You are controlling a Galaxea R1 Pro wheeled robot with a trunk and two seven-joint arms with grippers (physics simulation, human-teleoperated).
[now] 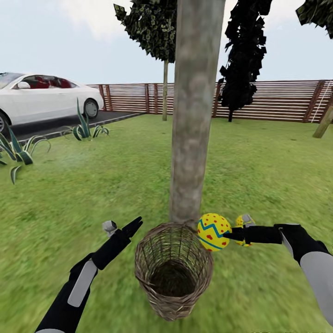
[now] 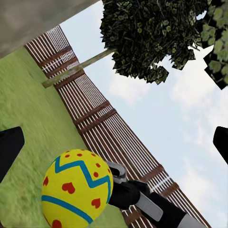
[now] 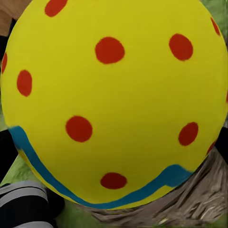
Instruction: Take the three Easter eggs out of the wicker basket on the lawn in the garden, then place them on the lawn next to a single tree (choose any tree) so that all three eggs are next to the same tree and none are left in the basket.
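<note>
Right pincer (image 1: 227,235) clasping Easter egg (image 1: 213,231) beside seemingly empty wicker basket (image 1: 172,277); left pincer (image 1: 124,226) open.

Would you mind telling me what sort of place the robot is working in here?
Most likely a fenced residential garden: a wide lawn, trees such as the thick trunk, a slatted wooden fence, and a white car parked on a dark driveway beside it.

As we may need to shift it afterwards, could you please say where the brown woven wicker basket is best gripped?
Grip the brown woven wicker basket by its open rim, from above, one finger inside the wall: it stands upright, and looks too wide to span.
</note>
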